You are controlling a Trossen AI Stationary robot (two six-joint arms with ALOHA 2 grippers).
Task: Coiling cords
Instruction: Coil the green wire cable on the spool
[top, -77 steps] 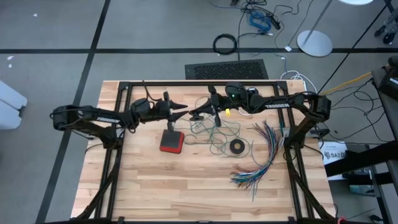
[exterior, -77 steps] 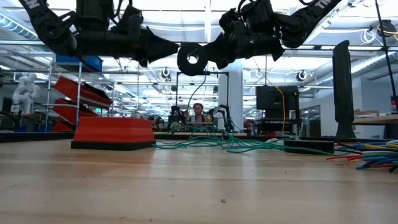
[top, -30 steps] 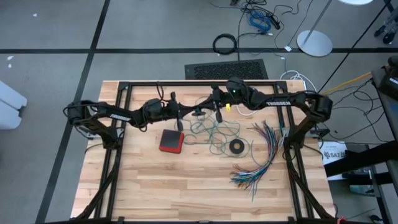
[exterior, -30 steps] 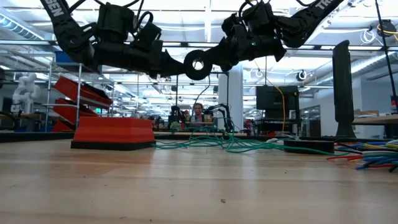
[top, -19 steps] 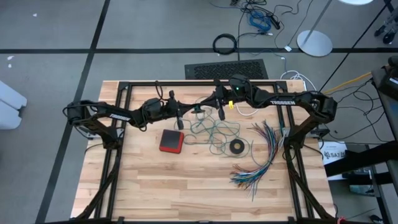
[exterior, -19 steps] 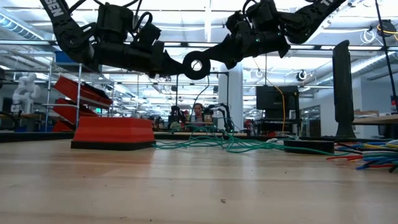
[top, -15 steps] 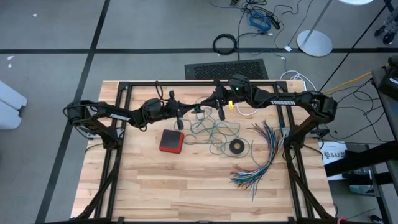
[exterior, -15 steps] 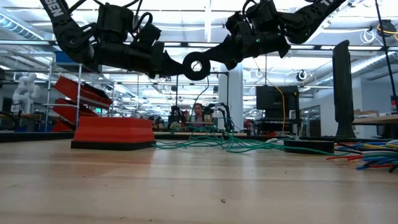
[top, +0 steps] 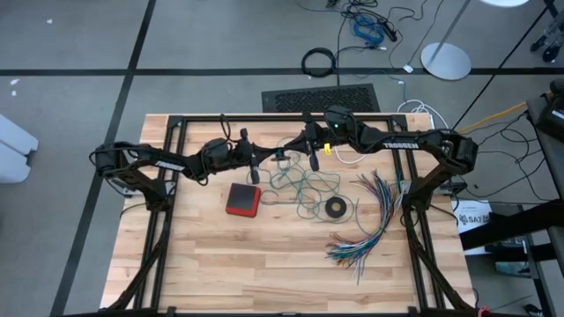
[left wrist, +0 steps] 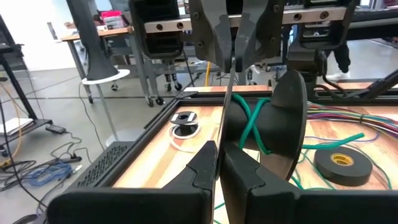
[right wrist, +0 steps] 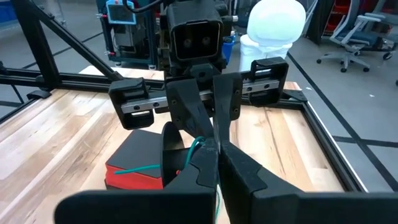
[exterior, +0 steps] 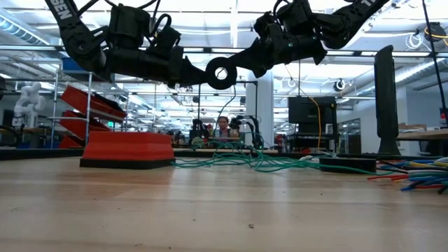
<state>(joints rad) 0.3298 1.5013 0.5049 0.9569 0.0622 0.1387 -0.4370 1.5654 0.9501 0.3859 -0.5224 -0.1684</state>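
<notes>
Left claw (top: 263, 161) is up off the counter (top: 264, 264), around 12 o'clock of the wood. Its fingers are squeezed almost together on the thin rim of a black spool, which reaches to the other claw. The right claw (top: 288, 158) faces it nose to nose from the 3 o'clock side, fingers pressed together. The spool (exterior: 220, 72) hangs right at its tips, but I can't tell if it's nipping the spool's rim or just the cord.

The teal cord (top: 304, 187) crosses over the spool's core a couple of times in the left wrist view. The rest of it is a loose tangle on the counter at about 5 o'clock from the claws. A round black-and-white piece (left wrist: 183, 117) sits on the wood near the frame with a white loop beside it.

Only writing I can read is white "TROSSEN" along both arms.

Versus a couple of seconds back, the left claw was partly open and right beside the spool, and now it's moved in and closed up. Nothing has budged over the last half second.

Further out there's a red block (top: 242, 200) at 6 o'clock of the left claw, a black tape ring (top: 336, 208) at 4 o'clock and fanned multicoloured wires (top: 374, 220) beyond that.
</notes>
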